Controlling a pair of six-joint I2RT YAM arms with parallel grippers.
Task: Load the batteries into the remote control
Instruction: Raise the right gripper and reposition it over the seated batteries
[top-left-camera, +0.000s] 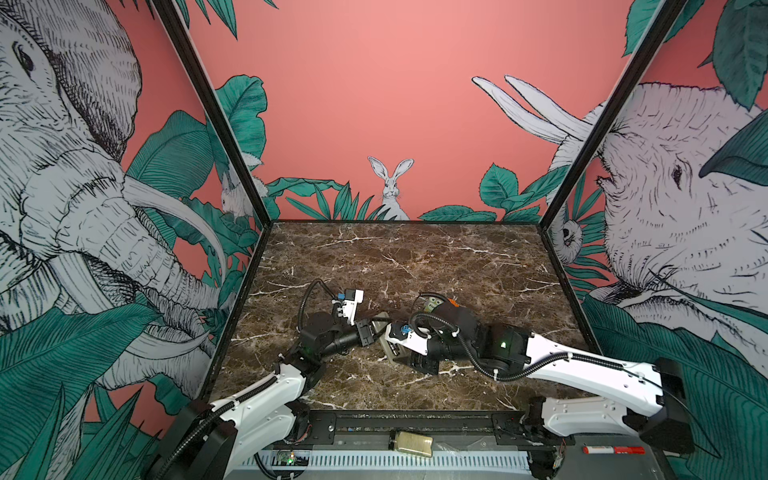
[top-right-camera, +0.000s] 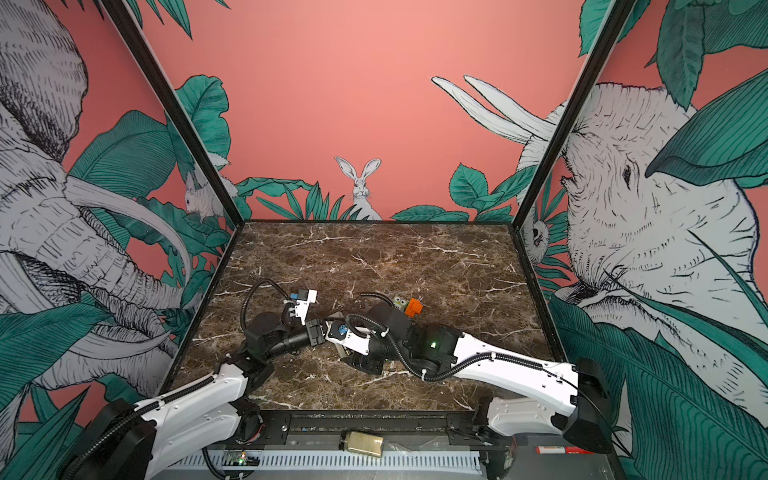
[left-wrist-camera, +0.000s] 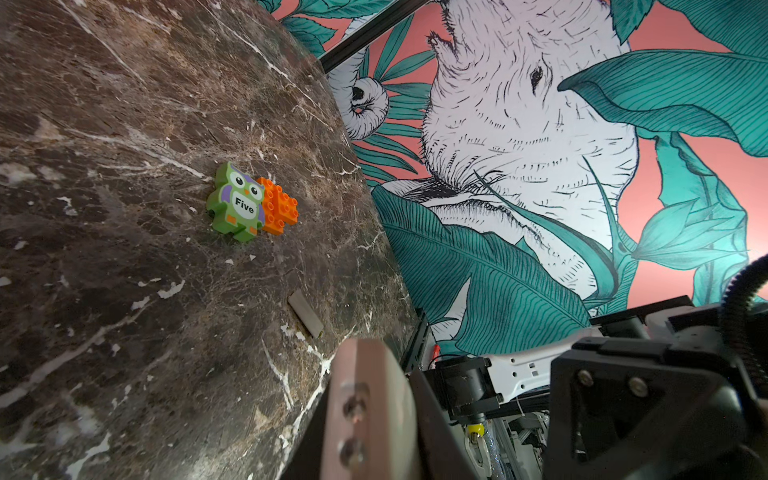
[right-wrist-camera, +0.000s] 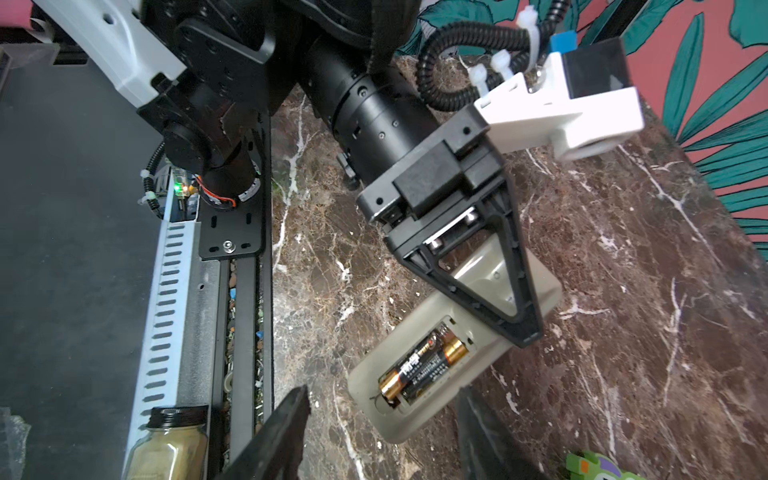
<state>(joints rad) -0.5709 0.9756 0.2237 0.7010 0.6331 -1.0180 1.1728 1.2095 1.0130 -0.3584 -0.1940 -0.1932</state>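
Note:
The pale remote control (right-wrist-camera: 415, 411) is back-up, and its recess holds two black-and-gold batteries (right-wrist-camera: 424, 365) side by side. My left gripper (right-wrist-camera: 528, 332) is shut on the remote's far end, one black triangular finger across its back. In the left wrist view a brown pad (left-wrist-camera: 365, 399) presses on a beige surface. My right gripper (right-wrist-camera: 384, 440) stands open, with a dark finger on either side of the remote's recess end and nothing gripped. In both top views the two grippers (top-left-camera: 368, 332) (top-left-camera: 419, 361) meet at mid-table, with a bit of the remote (top-left-camera: 390, 353) showing between them.
A green owl block (left-wrist-camera: 237, 203) and an orange brick (left-wrist-camera: 280, 205) lie together behind the right arm, also seen in a top view (top-right-camera: 414, 307). A flat grey strip (left-wrist-camera: 305, 307) lies on the marble near them. A yellowish jar (top-left-camera: 411, 444) rests on the front rail.

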